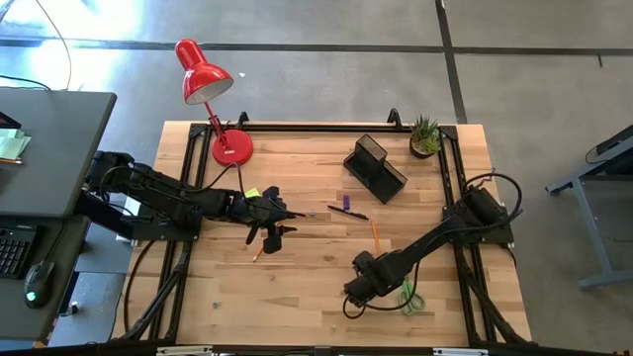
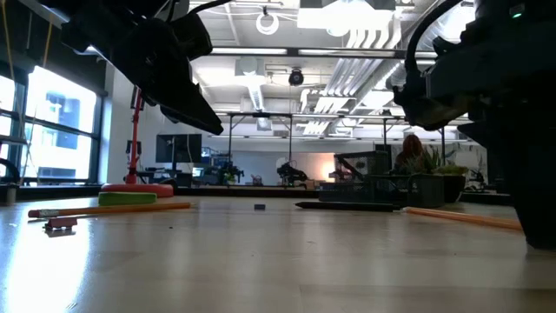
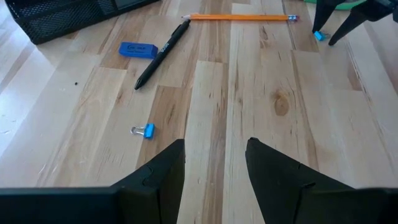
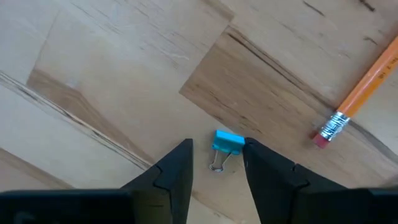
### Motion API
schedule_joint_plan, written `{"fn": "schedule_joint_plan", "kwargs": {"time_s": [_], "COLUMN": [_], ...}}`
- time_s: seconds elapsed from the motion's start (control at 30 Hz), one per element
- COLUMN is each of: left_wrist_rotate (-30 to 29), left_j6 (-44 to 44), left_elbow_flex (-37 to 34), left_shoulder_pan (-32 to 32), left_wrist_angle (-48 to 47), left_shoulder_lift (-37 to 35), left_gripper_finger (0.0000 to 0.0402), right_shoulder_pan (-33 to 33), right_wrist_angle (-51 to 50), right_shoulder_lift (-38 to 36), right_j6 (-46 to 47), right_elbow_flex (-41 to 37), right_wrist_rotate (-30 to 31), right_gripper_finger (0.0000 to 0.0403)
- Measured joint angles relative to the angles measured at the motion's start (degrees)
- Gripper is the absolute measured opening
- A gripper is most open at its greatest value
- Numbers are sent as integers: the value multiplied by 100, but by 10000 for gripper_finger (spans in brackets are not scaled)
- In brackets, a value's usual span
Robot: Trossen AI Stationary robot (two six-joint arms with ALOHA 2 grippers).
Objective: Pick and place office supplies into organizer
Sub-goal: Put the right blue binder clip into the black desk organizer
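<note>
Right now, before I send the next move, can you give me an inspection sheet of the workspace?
Surface: wooden table, bare planks between items.
Job's things: organizer at the back; pen, pencil, blue eraser, scissors loose on the table.
Clutter: red lamp, potted plant.
Grippers: right gripper down at the table, open astride a blue binder clip; left gripper open, empty, another clip ahead.
Cables: looped by both arm bases.
Surroundings: desk with keyboard and mouse at left.

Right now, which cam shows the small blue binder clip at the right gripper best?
Right wrist view: the small blue binder clip sits between the right gripper fingers, wire handles visible. Left wrist view shows it as a distant blue speck. High and low views don't resolve it.
</note>
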Motion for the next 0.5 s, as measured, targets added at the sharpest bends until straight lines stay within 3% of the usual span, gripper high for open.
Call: {"fn": "schedule_joint_plan", "kwargs": {"time_s": [0.5], "left_wrist_rotate": [0], "left_j6": [2], "left_elbow_flex": [0], "left_shoulder_pan": [0], "left_wrist_angle": [2], "left_shoulder_lift": [0], "left_gripper_finger": [156], "right_shoulder_pan": [-2], "right_wrist_angle": [-196], "right_shoulder_lift": [18], "right_j6": [-387], "right_elbow_flex": [36], "right_wrist_rotate": [128], "right_gripper_finger": [133]}}
